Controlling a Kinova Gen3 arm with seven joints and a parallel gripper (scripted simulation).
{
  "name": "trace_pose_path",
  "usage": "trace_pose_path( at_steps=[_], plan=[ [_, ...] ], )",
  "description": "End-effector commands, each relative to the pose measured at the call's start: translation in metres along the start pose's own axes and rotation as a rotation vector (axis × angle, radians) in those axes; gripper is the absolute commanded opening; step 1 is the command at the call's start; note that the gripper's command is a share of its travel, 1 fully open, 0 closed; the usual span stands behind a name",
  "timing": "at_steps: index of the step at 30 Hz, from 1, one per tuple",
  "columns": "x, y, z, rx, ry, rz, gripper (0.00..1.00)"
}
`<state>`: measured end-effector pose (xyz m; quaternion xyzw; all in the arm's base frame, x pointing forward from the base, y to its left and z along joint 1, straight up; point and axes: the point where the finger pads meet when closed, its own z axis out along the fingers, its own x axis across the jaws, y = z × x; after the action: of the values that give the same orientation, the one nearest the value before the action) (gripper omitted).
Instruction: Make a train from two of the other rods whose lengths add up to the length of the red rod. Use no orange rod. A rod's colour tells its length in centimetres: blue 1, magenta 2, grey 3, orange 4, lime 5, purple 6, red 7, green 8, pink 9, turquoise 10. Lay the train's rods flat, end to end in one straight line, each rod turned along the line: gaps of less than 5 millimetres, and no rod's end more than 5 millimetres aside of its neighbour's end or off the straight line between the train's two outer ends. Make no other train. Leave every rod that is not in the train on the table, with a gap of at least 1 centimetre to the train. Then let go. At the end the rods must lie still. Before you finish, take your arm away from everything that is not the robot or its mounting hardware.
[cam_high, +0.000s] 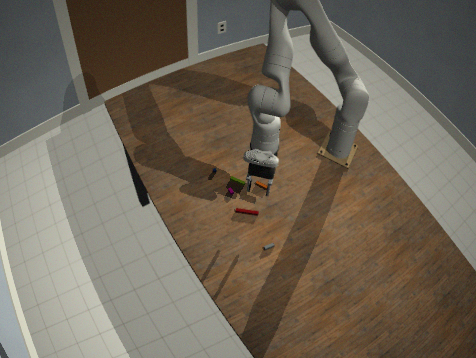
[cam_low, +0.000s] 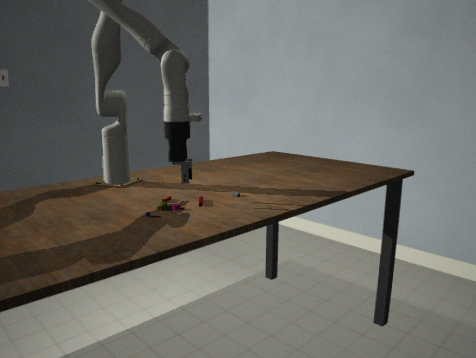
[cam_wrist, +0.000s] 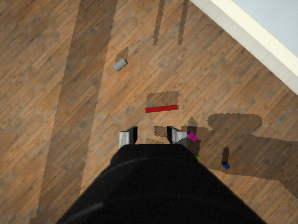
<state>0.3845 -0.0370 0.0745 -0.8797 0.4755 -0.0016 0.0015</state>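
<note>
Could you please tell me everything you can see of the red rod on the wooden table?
The thin, straight red rod is a plain, matte bar with square-cut ends. It lies flat on the brown wooden table, alone, touching no other rod. The small magenta rod and the lime rod lie apart from it, the short grey rod farther off on the other side. The open two-finger gripper hangs above the table, empty, not touching it.
</note>
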Motion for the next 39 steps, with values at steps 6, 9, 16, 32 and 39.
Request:
trace_pose_path(
  at_steps=[6,9,16,32,39],
  plan=[
    [0.005,-0.001,-0.001,-0.005,0.003,-0.058,1.0],
    [0.008,-0.001,-0.001,-0.005,0.003,-0.103,1.0],
    [0.022,-0.001,-0.002,-0.006,0.002,-0.236,1.0],
    [0.07,0.01,-0.006,-0.007,0.002,-0.628,1.0],
    [0.086,0.016,-0.008,-0.006,0.002,-0.723,1.0]
  ],
)
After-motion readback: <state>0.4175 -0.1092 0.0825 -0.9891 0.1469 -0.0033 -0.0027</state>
